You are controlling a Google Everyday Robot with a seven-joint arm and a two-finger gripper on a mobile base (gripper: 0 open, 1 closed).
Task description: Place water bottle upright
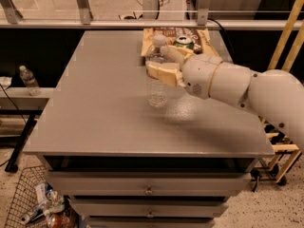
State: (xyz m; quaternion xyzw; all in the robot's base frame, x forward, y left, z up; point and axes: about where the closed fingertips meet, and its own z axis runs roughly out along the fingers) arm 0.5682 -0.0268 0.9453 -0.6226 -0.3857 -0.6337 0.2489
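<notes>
Tan at its tips, the hand (159, 64) is opening around the upper half of the water bottle (156, 91), one finger in front and one behind. The water bottle stands upright with its white cap (159, 40) on top and its base on the grey bench (95, 108), near the middle. The white arm (237, 87) reaches in from the right. Behind, a green can (183, 42) rests on a snack bag (202, 37) at the bench's far edge. Off to the left, a smaller bottle (29, 80) stands on a low ledge.
</notes>
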